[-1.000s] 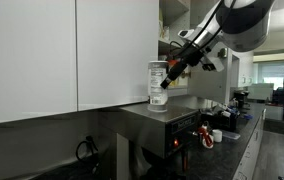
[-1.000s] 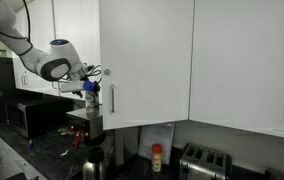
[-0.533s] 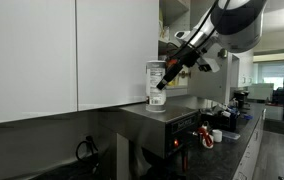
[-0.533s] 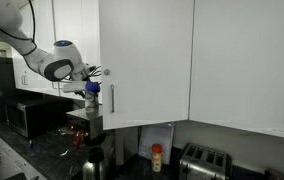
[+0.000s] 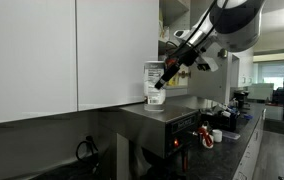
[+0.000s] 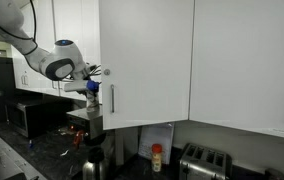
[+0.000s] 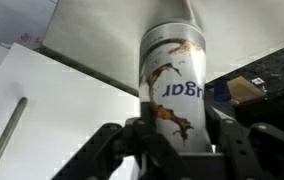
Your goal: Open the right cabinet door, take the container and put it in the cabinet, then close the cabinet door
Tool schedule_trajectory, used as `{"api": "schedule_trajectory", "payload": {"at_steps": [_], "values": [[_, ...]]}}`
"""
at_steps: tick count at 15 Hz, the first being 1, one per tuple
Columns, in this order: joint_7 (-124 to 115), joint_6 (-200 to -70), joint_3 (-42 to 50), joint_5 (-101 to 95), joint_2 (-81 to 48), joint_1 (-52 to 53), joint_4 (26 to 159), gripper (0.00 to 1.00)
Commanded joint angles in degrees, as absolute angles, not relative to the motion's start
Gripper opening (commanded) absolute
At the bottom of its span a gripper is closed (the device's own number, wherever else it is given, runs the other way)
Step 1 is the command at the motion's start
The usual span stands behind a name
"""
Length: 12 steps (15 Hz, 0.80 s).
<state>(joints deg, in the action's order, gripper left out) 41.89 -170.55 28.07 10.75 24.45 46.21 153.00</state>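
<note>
While the jar [image 5: 155, 88] stands upright on top of a grey metal box [image 5: 147, 112], the gripper [image 5: 166, 76] sits at its side, w/ the arm [image 5: 227, 20] slanting down from the upper right in an exterior view. Wrist view is the clearest imo: jar [image 7: 177, 70] fills the middle, label w/ brown swirls and lettering facing the cam. The gripper [image 7: 177, 138] has one finger [image 7: 140, 140] at the jar's left side and another at its right, so the jar's upper part is tucked right between the jaws. Fingers look v close to the plastic, maybe touching, but can't tell if they're actually clamping it or just around it. Jar's top is hidden behind the gripper there. Left of the jar in that view is a white door [image 7: 62, 110] w/ a slim silver handle [image 7: 7, 140]. In an exterior view the jar [image 6: 92, 97] and gripper [image 6: 90, 88] are just beside the edge of the white door [image 6: 147, 60], near its handle [image 6: 112, 100], but too small to read the grip.
</note>
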Motion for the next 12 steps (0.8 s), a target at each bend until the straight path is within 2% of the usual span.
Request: {"api": "schedule_trajectory", "payload": {"at_steps": [1, 12], "values": [[40.70, -168.11, 26.34, 7.80, 24.70, 41.63, 152.79, 0.24], [29.40, -159.02, 10.42, 2.72, 33.75, 17.69, 156.49, 0.24]]}}
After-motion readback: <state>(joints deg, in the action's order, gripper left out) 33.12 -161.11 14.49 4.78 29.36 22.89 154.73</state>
